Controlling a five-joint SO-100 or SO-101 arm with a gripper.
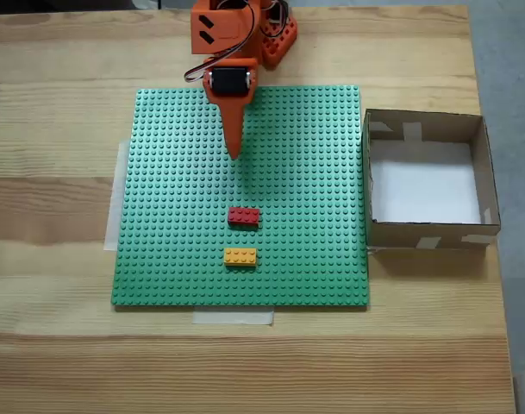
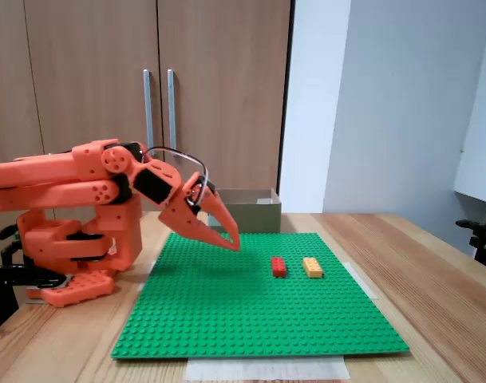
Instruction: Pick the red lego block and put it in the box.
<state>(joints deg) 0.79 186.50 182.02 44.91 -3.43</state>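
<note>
Across my wooden desk [image 1: 64, 345] lies the green baseplate [image 1: 176, 216], the box [image 1: 426, 233] touching its right edge in a fixed view. Above the plate's far half my hand [image 1: 234, 155] hangs closed, empty. Nearer the front edge sit the red lego block [image 1: 244, 216] and yellow brick [image 1: 240, 256].

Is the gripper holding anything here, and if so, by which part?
Nothing is held. The gripper is shut and empty above the baseplate, apart from the red block.
</note>
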